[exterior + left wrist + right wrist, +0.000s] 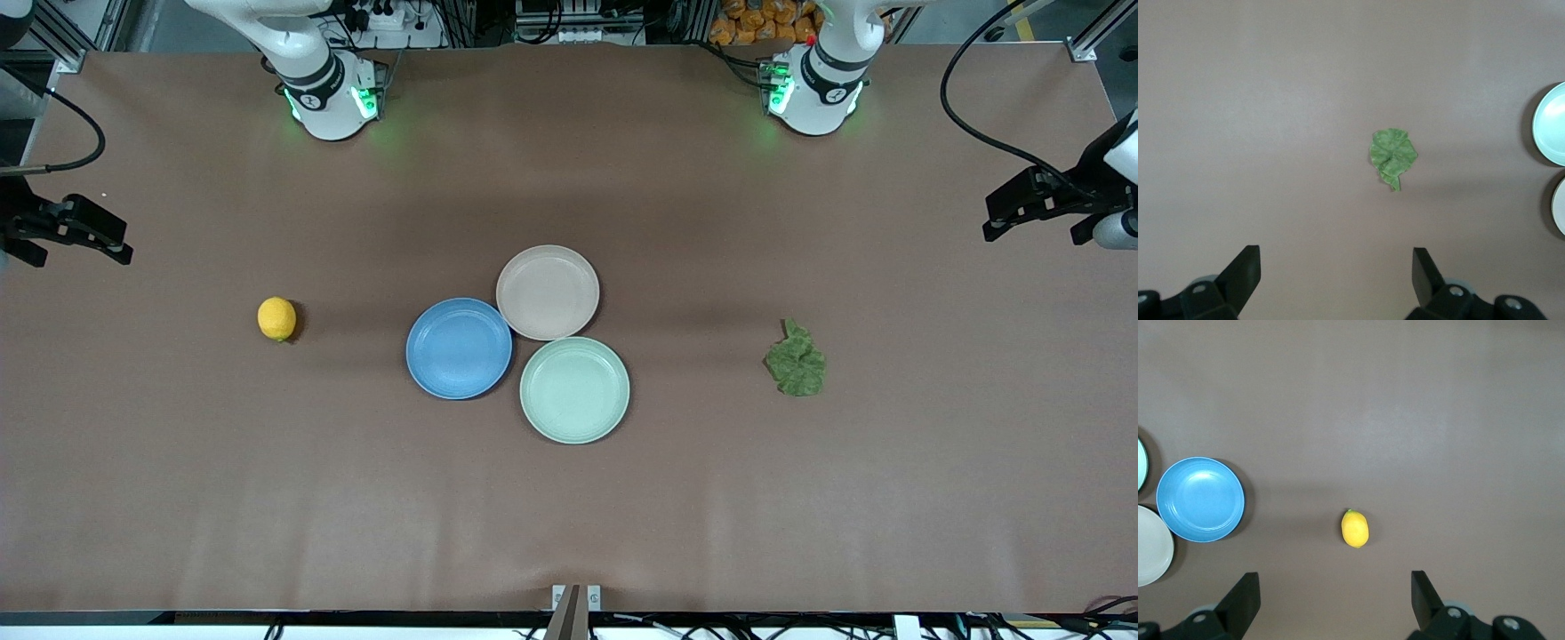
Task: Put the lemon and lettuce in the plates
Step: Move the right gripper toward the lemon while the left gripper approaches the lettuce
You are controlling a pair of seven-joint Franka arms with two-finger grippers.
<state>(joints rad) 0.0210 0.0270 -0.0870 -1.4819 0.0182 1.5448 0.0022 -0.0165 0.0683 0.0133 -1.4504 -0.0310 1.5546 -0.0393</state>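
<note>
Brown table (569, 516): lemon (276, 318) toward right arm's end, lettuce (797, 360) toward left arm's end, blue plate (459, 348) and beige plate (548, 292) between. Left gripper (1335, 277), right gripper (1335, 599) spread, high. You: descend centred, pinch lettuce's edge.

3 plates (459, 348), 1 lemon (276, 318), 1 lettuce (797, 361)

Mint-green plate (1553, 123) and beige-pink plate (1559, 205) cut by the left wrist view's edge, both again clipped in the right wrist view, left gripper (1036, 209) partly out of frame
</note>
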